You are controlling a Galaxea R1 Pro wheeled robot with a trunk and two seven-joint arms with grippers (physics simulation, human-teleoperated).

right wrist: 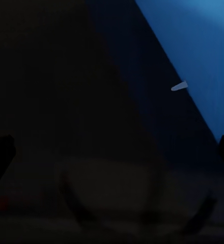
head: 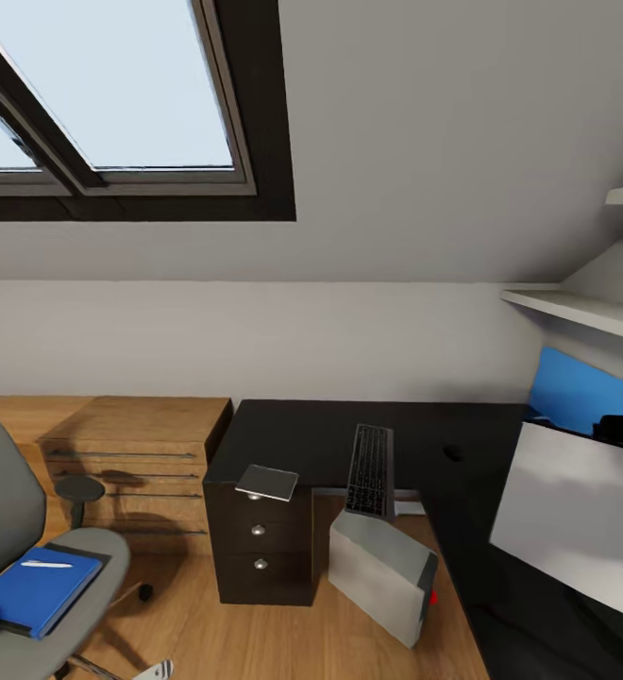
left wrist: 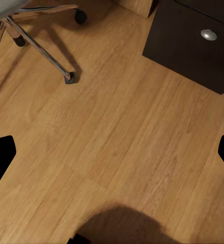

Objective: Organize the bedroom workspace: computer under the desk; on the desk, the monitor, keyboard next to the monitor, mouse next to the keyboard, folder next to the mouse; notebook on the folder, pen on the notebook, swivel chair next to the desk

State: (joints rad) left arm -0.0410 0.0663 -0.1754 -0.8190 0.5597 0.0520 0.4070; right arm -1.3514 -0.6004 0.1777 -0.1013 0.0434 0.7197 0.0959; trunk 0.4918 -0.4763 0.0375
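The black desk (head: 302, 434) stands against the grey wall. On it lie the keyboard (head: 370, 469), a small dark mouse (head: 453, 453) and the grey notebook (head: 267, 482), which sits above the drawer unit (head: 260, 548). The computer (head: 382, 574) leans tilted on the floor under the desk. The monitor (head: 576, 515), its screen pale with reflection, is over the desk's right wing; its foot is hidden. The swivel chair (head: 9, 510) at the left holds the blue folder (head: 28, 595) with the white pen (head: 47, 564) on it. My left gripper (left wrist: 112, 157) is open above bare floor. My right gripper (right wrist: 112, 152) is open over a dark surface.
A low light-wood cabinet (head: 137, 463) stands between chair and desk. The chair's spoked base (left wrist: 40, 48) and a drawer knob (left wrist: 208, 34) show near my left gripper. A blue wall panel (head: 576, 387) and white shelves (head: 585, 312) are at the right, under the sloping ceiling.
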